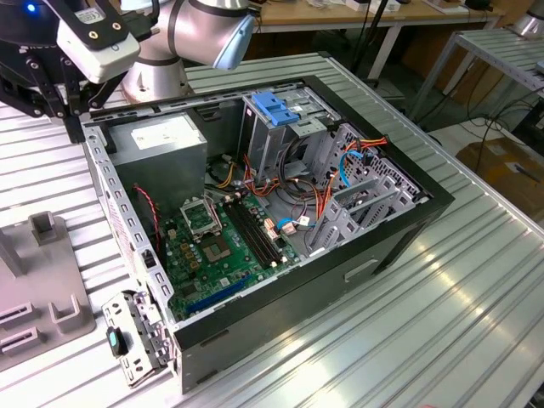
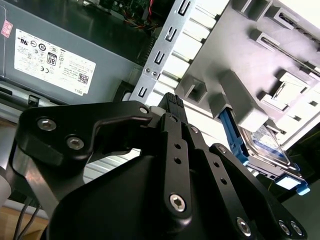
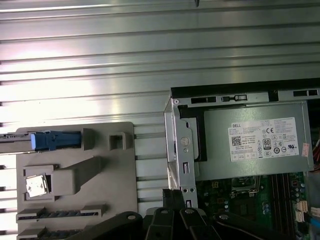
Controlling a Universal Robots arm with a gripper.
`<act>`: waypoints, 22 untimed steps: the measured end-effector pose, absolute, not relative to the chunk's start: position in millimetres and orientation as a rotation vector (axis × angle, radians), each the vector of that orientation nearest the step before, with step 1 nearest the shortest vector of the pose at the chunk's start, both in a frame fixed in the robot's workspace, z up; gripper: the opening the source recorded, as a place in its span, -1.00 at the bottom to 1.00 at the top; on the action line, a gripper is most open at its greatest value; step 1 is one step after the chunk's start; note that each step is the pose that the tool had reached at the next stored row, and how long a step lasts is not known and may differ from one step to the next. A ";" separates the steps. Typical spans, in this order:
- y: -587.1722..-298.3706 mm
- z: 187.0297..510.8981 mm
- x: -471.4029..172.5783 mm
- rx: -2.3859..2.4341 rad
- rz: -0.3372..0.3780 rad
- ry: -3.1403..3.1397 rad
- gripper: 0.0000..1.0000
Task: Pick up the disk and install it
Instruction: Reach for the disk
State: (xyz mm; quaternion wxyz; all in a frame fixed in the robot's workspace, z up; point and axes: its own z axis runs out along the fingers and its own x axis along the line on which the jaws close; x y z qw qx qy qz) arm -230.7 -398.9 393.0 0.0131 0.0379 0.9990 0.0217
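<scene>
The disk lies in a slot of a grey holder block on the table, beside the open computer case. Its blue edge rails and part of its label show. In the first wrist view the disk shows edge-on by its blue rail at the far end of the holder block. My gripper is shut with nothing in it. It hangs above the case's corner by the power supply, well apart from the disk. In the exterior view my gripper is at the upper left.
A grey power-supply box with a white sticker fills the case's corner. A metal drive cage with a blue latch stands beyond it, with cables and the green motherboard beside. The holder block also carries a small silver chip.
</scene>
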 end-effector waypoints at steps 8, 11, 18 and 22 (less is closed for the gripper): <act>-398.9 393.0 -242.5 0.118 0.068 3.113 -0.79; -398.9 393.0 -246.5 0.118 0.068 3.112 -0.79; -398.9 393.0 -253.9 0.118 0.068 3.112 -0.79; -398.9 393.0 -255.2 0.118 0.068 3.113 -0.79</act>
